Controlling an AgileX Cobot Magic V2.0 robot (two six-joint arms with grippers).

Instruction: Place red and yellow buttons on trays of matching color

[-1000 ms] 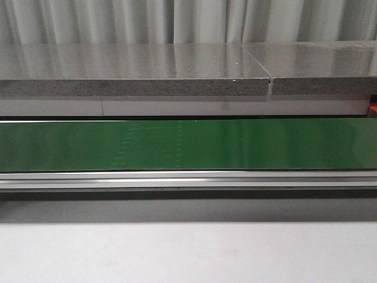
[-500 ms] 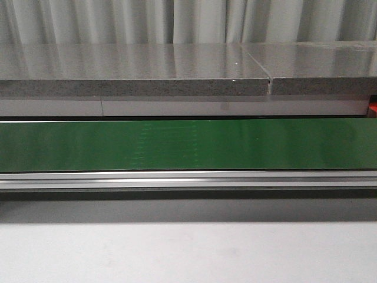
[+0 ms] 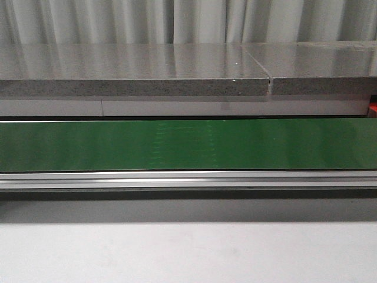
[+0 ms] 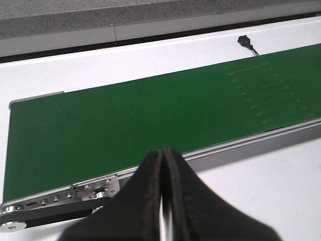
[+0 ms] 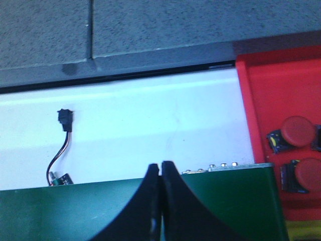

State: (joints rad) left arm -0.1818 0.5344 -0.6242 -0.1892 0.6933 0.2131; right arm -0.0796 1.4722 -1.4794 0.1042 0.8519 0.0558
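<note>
While the long green conveyor belt (image 3: 188, 144) carries no button, 2 round red buttons (image 5: 297, 131) lie in the red plastic tray (image 5: 261, 85) at its end, just beside the clenched, empty right pincer (image 5: 160, 173). Left pincer (image 4: 161, 160): clenched, empty, well apart from them.

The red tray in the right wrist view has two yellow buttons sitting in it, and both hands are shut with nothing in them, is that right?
Not quite. The two buttons in the red tray are red, not yellow, as the right wrist view shows. The rest holds: the left hand and the right hand are both shut and hold nothing.
</note>
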